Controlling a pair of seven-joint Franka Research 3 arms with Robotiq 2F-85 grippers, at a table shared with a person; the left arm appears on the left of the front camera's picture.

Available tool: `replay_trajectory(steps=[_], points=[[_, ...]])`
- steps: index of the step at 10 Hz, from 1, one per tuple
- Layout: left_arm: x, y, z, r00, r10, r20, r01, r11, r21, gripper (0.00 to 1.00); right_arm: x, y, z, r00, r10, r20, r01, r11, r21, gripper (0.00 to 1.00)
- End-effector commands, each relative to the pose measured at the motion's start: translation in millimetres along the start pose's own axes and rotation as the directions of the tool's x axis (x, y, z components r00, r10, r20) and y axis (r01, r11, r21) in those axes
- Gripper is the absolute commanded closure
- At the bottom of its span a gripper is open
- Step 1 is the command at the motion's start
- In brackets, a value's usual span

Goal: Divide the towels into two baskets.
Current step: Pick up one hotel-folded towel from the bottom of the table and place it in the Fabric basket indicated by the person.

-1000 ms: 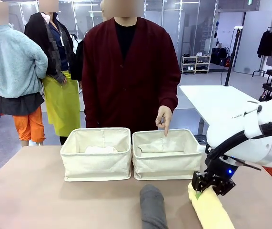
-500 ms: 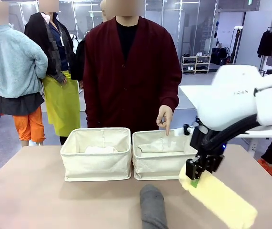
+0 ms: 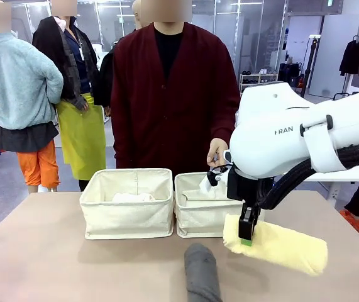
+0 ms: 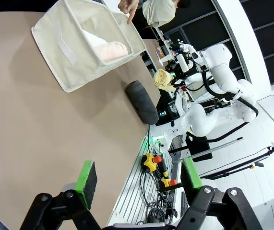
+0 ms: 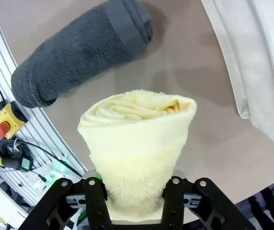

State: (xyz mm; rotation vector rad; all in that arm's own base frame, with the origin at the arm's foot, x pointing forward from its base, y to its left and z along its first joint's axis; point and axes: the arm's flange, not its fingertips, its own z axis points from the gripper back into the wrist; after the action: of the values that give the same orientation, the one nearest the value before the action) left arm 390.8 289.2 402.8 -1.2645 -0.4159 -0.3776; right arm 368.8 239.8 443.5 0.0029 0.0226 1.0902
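Observation:
My right gripper is shut on one end of the pale yellow towel, holding it in the air just in front of the right basket. In the right wrist view the fingers clamp the yellow roll from both sides. The dark grey towel lies on the table near the front edge. A white towel rests in the left basket. My left gripper hangs open over bare table, far from the basket and the grey roll.
The person stands behind the baskets, one hand pointing down over the right basket's back rim. The brown table has free room at front left. Cables and emergency-stop buttons lie beyond the table's near edge.
My right arm has lifted the yellow towel off the table and carried it left and forward to the right basket. The grey towel and the person's hand have stayed put.

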Motion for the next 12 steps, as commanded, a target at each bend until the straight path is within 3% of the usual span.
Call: replay_trajectory(steps=[1,2,3,5,6,8,10,12], points=[[-3,-6,1,1.0,-0.013,-0.001,0.013,1.0,-0.008,0.11,-4,0,3,0.995,-0.101,0.016,0.1,0.994,0.037,1.0],[-3,-6,1,1.0,-0.013,-0.001,0.013,1.0,-0.008,0.11,-4,0,3,0.995,-0.101,0.016,0.1,0.994,0.037,1.0],[-3,-6,1,1.0,-0.013,-0.001,0.013,1.0,-0.008,0.11,-3,-4,0,0.999,-0.039,0.005,0.038,0.999,0.016,0.62],[-3,-6,1,1.0,-0.013,-0.001,0.013,1.0,-0.008,0.11,16,3,36,0.987,0.158,0.023,-0.152,0.976,-0.158,0.62],[-3,-6,1,1.0,-0.013,-0.001,0.013,1.0,-0.008,0.11,34,1,52,0.981,0.193,0.023,-0.183,0.958,-0.22,0.62],[-3,-6,1,1.0,-0.013,-0.001,0.013,1.0,-0.008,0.11,74,-10,66,0.962,0.273,0.014,-0.264,0.942,-0.208,0.62],[-3,-6,1,1.0,-0.013,-0.001,0.013,1.0,-0.008,0.11,119,-43,58,0.943,0.323,-0.076,-0.331,0.931,-0.151,0.62],[-3,-6,1,1.0,-0.013,-0.001,0.013,1.0,-0.008,0.11,154,-79,42,0.935,0.339,-0.108,-0.355,0.909,-0.218,0.62]])
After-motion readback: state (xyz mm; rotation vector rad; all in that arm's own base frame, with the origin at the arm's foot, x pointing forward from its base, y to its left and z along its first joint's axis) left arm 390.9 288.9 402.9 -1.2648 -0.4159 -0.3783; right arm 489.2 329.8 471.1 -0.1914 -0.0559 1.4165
